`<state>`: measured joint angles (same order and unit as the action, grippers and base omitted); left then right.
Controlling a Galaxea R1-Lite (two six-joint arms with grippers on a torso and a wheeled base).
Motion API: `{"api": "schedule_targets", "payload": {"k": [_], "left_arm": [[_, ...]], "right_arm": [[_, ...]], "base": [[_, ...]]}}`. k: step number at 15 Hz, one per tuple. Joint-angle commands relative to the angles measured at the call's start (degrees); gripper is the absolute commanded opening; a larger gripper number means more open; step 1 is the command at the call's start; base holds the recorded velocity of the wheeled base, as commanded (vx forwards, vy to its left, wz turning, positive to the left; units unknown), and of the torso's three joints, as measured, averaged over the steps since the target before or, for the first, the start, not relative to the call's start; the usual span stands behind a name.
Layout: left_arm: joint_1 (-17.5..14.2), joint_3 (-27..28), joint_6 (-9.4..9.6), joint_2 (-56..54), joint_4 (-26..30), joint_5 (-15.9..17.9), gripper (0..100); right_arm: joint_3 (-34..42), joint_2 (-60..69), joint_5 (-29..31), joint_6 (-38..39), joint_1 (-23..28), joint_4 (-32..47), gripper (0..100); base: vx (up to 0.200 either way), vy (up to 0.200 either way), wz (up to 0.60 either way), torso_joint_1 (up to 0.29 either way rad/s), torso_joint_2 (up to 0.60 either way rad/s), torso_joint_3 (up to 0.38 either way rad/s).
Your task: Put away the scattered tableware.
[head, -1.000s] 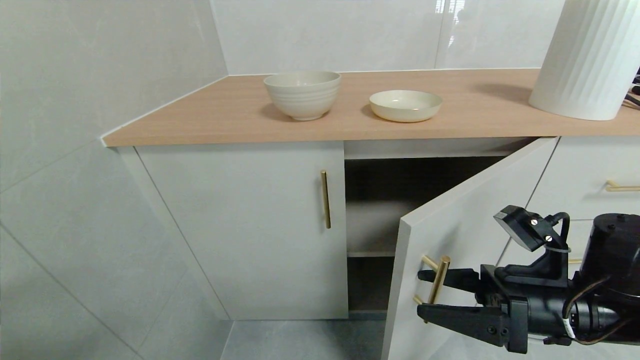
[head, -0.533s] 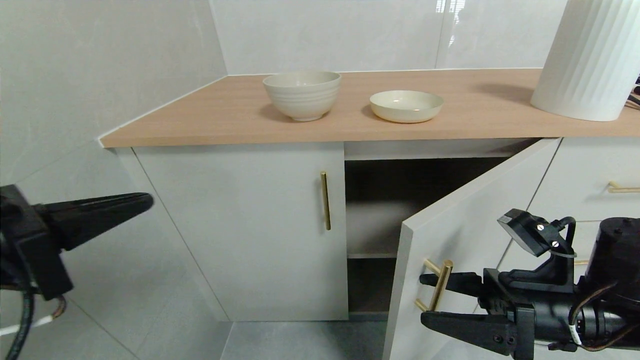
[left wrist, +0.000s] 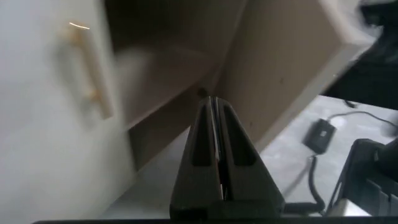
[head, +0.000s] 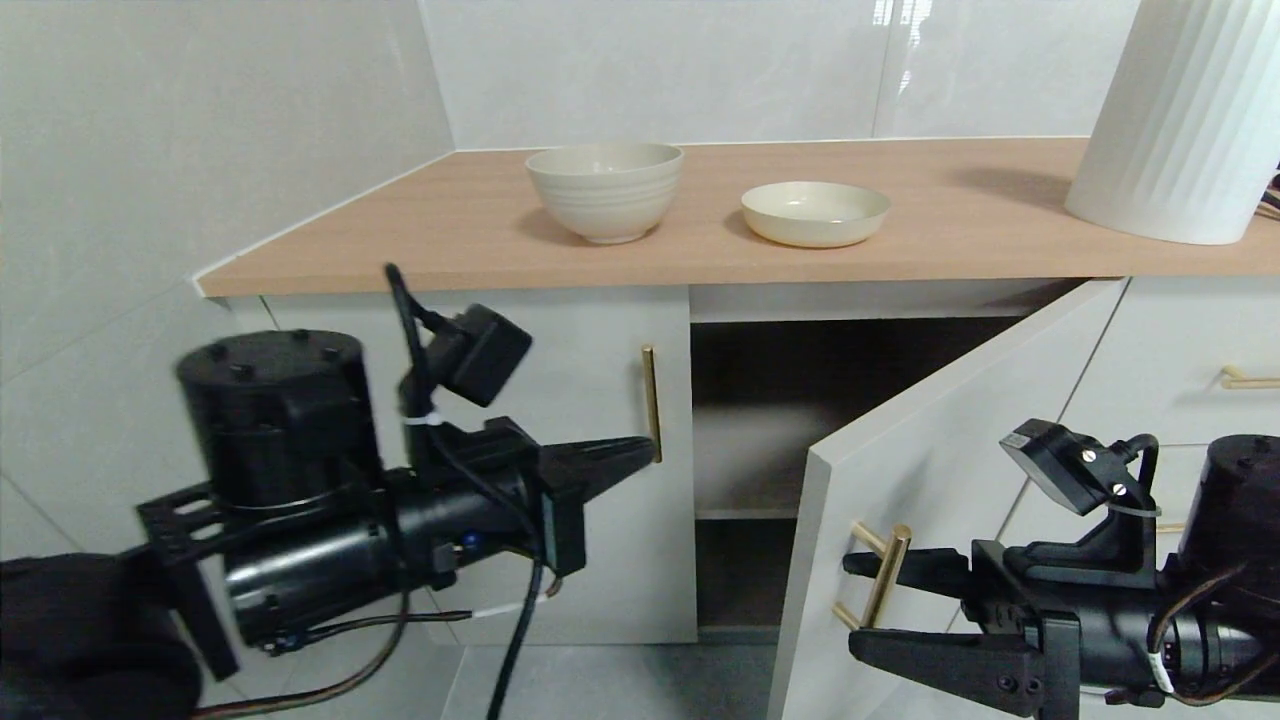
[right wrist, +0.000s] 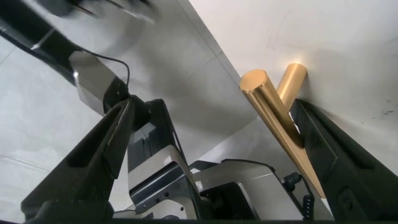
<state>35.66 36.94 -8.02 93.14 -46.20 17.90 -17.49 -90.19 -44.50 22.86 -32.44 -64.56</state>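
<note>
Before the cupboard shelf (head: 745, 452), a half-open door (head: 925, 465) stands.

I count one bowl (head: 605, 190), one shallow dish (head: 815, 212) and one ribbed white vessel (head: 1180, 120) on the bench (head: 450, 240); one shut door (head: 600, 350), one open door (head: 930, 440).

Wooden countertop (head: 460, 235) bears a bowl (head: 605, 190), a dish (head: 815, 212) (shallower) and a ribbed canister (head: 1180, 120).

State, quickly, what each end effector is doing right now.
Left end effector: closed, empty.
Right end effector: open, straddling the door handle.
</note>
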Motion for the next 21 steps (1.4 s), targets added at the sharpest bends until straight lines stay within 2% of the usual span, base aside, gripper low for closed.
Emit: {"api": "schedule_targets", "payload": {"k": [1,7,8,10,11,12,13,14,17,21], "left_arm": [[3.72,2.35,-2.0,16.02,-7.15,1.09,0],[5.74,8.5,-2.17,21.21,-7.06,1.53,0],[6.35,8.77,-2.7,21.21,-7.15,2.14,0],[7.23,7.71,-3.76,20.42,-7.32,3.9,0],[7.32,7.1,-4.11,20.77,-7.59,7.68,0],[7.32,7.36,-4.46,20.95,-8.11,9.97,0],[7.32,7.54,-4.9,20.95,-8.64,10.67,0],[7.32,7.45,-6.74,21.03,-10.93,11.64,0],[7.32,9.12,-6.83,23.23,-11.37,11.81,0],[7.32,10.0,-6.83,24.46,-11.37,11.46,0]], "right_arm": [[-0.08,0.19,0.64,-0.09,0.27,-0.39,100],[-0.08,0.27,0.64,-0.18,0.45,-0.39,100],[-0.08,0.01,0.73,-0.18,1.24,-0.39,100],[-0.26,0.36,0.64,-0.09,1.5,-0.39,100],[-0.52,1.06,0.73,-0.18,1.94,-0.39,100],[-0.52,1.24,0.73,-0.18,2.56,-0.39,100],[-0.44,1.24,0.73,-0.18,3.08,-0.39,100],[-0.44,2.21,0.73,-0.27,5.63,-0.3,100],[1.5,8.27,0.64,-0.45,8.01,0.84,100],[1.5,18.91,2.13,-3.08,8.01,14.38,100]], "base": [[0.0,0.0,0.0,0.0,0.0,0.0],[0.0,0.0,0.0,0.0,0.0,0.0],[0.0,0.0,0.0,0.0,0.0,0.0],[0.0,0.0,0.0,0.0,0.0,0.0],[0.0,0.0,0.0,0.0,0.0,0.0],[0.0,0.0,0.0,0.0,0.0,0.0],[0.0,0.0,0.0,0.0,0.0,0.0],[0.0,0.0,0.0,0.0,0.0,0.0],[0.0,0.0,0.0,0.0,0.0,0.0],[0.0,0.0,0.0,0.0,0.0,0.0]]}}
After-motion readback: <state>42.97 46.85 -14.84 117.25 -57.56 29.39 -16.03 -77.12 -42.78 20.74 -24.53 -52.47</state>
